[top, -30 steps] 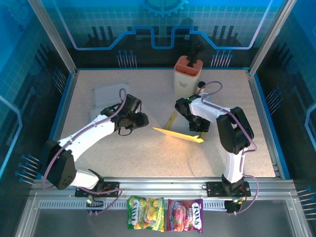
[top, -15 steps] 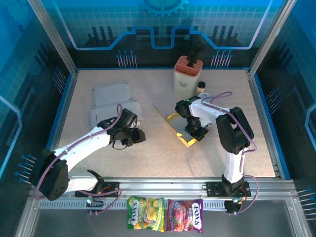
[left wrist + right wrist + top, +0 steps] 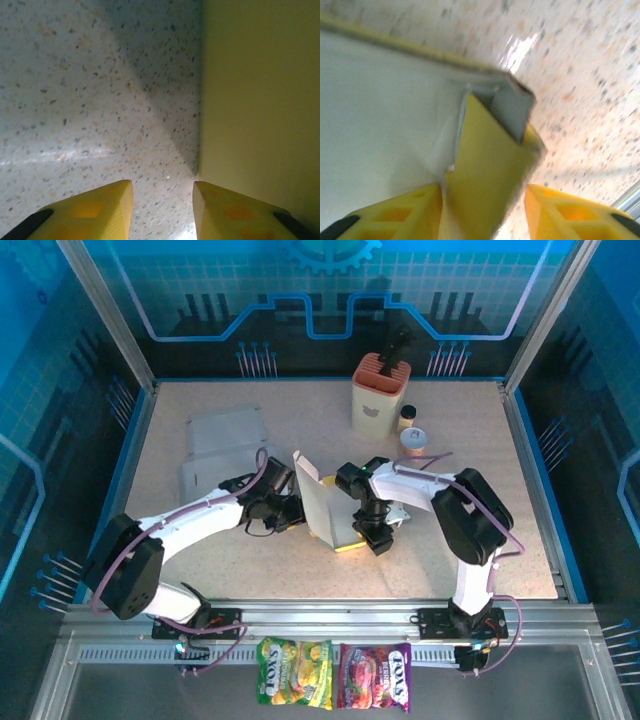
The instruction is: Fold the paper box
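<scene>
Paper box (image 3: 322, 505) upright and half-formed mid table (image 3: 300, 580), between left gripper (image 3: 292, 515), fingers (image 3: 95, 205) parted empty just beside its wall, and right gripper (image 3: 374, 538), fingers (image 3: 560, 205) spread loose around a yellow flap (image 3: 487, 150)

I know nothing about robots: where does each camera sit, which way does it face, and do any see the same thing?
Top external: fixed above and behind the arms, looking down at the table; both arms show, left gripper and right gripper flanking the paper box.
Left wrist: on the left wrist, looking past its yellow fingers at table and the box's yellow wall.
Right wrist: on the right wrist, looking past its fingers at a box flap.
Shared: all three see the box.
</scene>
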